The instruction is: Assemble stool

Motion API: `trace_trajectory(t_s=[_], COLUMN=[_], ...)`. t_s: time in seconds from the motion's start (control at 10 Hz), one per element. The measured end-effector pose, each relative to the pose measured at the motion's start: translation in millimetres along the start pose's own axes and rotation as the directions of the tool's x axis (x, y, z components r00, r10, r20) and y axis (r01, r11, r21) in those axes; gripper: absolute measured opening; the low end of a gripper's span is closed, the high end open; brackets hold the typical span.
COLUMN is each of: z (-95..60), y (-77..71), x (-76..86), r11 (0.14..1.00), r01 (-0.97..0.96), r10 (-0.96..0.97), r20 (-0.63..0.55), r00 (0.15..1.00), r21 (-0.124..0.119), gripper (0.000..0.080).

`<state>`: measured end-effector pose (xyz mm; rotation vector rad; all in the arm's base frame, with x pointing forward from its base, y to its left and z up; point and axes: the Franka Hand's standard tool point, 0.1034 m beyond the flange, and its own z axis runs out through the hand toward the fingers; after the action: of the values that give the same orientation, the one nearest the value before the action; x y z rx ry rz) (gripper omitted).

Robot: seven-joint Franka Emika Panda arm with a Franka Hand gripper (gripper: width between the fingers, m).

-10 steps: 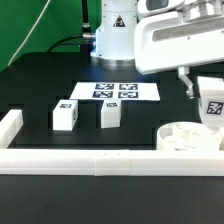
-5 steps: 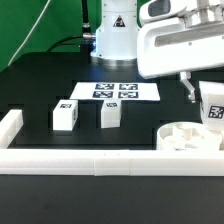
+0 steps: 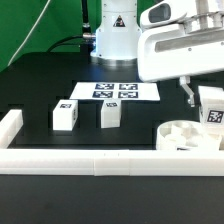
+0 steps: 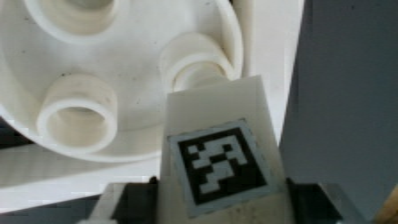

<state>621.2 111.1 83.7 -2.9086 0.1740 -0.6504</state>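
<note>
Exterior camera: low, facing arm base (image 3: 115, 40) across table (image 3: 40, 85). Wrist camera: tight, past gripper (image 4: 222, 200) onto leg (image 4: 222, 130), seat (image 4: 107, 60) beyond; both shared.

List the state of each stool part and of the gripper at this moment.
Gripper: shut on held leg.
Held leg: lower end down on the seat, at a socket.
Seat: flat on table, visible sockets empty.
Loose legs: resting on table, apart, untouched.

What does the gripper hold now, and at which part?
One white leg, pinched by the gripper on opposite sides, at its end away from the seat.
</note>
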Motion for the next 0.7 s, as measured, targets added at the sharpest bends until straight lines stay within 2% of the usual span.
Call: trace_trajectory(t_s=[0.4, 0.6, 0.7], z=[4.1, 4.3, 4.4], y=[0.6, 0.6, 0.7], x=[-1.0, -1.3, -1.3], r11=[1.0, 1.0, 1.0], r01=[0.002, 0.002, 0.002], r10=[-0.002, -0.002, -0.002], r20=[-0.045, -0.045, -0.044], r00=[0.999, 0.999, 0.999], r21=[-0.001, -0.001, -0.001], gripper=[0.0327, 0.0563, 0.0628])
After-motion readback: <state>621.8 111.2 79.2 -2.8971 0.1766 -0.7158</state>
